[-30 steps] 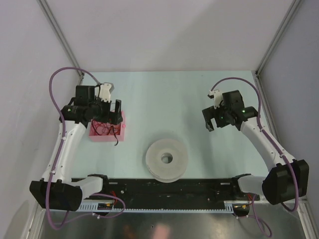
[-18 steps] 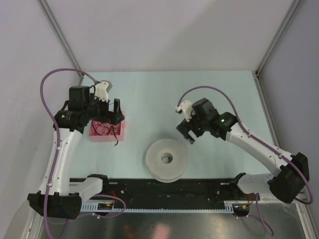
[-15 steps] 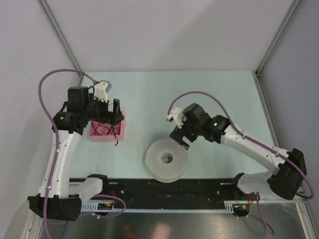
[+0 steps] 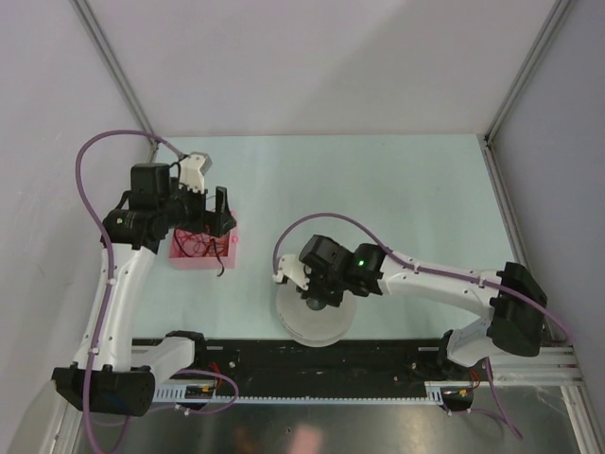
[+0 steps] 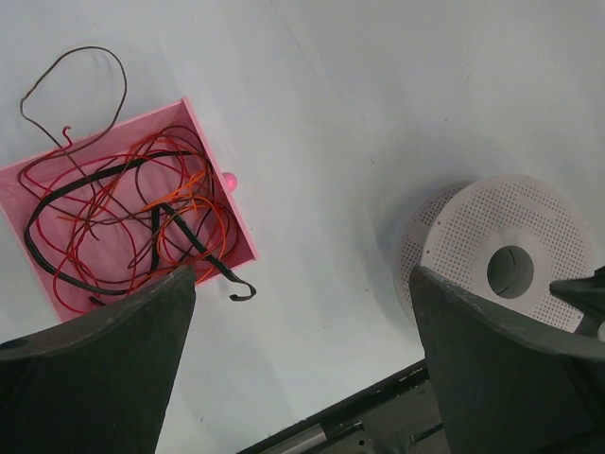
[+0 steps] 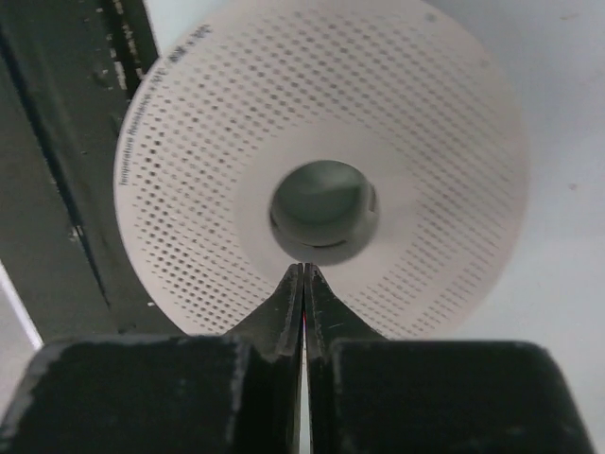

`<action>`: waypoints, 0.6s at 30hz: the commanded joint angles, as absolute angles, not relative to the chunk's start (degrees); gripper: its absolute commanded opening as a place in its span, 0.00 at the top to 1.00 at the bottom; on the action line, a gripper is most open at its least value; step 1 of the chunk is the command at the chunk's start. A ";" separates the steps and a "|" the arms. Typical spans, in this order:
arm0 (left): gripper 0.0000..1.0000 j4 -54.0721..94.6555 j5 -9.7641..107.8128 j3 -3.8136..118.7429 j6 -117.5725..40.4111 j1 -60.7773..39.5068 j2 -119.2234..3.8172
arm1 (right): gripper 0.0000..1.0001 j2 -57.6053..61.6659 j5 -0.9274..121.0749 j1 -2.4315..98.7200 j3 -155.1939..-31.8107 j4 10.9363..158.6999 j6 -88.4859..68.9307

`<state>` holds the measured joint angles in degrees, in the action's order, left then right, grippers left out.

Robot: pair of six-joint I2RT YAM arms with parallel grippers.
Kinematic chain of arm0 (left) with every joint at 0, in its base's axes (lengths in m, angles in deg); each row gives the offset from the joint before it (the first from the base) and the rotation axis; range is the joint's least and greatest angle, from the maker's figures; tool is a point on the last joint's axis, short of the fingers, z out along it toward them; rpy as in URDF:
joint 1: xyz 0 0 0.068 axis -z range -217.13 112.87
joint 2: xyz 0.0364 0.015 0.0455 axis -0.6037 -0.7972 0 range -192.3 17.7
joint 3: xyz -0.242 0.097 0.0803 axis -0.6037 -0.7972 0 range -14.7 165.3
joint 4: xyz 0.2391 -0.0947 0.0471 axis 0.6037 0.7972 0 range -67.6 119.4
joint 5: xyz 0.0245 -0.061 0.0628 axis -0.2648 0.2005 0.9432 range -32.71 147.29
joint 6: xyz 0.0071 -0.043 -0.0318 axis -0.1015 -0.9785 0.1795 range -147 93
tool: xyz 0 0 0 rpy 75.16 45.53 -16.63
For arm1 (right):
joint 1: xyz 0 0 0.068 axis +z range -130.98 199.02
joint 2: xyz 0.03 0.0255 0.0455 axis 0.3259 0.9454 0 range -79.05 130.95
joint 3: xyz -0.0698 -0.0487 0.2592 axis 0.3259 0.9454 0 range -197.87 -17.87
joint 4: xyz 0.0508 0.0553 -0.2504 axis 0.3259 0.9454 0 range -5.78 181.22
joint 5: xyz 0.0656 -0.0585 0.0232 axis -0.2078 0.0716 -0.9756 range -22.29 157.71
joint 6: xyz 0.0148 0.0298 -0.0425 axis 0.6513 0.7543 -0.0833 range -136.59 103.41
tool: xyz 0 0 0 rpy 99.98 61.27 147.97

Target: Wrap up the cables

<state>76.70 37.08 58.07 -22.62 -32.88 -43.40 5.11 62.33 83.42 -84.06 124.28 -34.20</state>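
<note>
Cables (image 5: 132, 213): 1 loose tangle of black, red and orange strands in the pink tray (image 5: 219, 175), well apart from the spool (image 6: 406, 123), to its left. Strands spill over the tray rim in 2 places. None on the spool yet.

Right gripper (image 6: 302, 272): fingers pressed together on nothing, tips over the spool at the edge of its centre hole. Contact I cannot tell.

Left gripper (image 5: 302, 274): fingers spread wide, empty, above the tray, left of the spool.

Step in hand, as I judge it: steadying the spool before any strand is fetched.

Next move calls for: left gripper down onto 1 strand end, a fine pinch, then a carry to the spool.
</note>
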 commanded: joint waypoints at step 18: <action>0.00 73.69 38.27 61.19 -32.25 -33.71 -43.37 | 1.00 18.88 71.95 77.84 -85.86 116.78 -37.57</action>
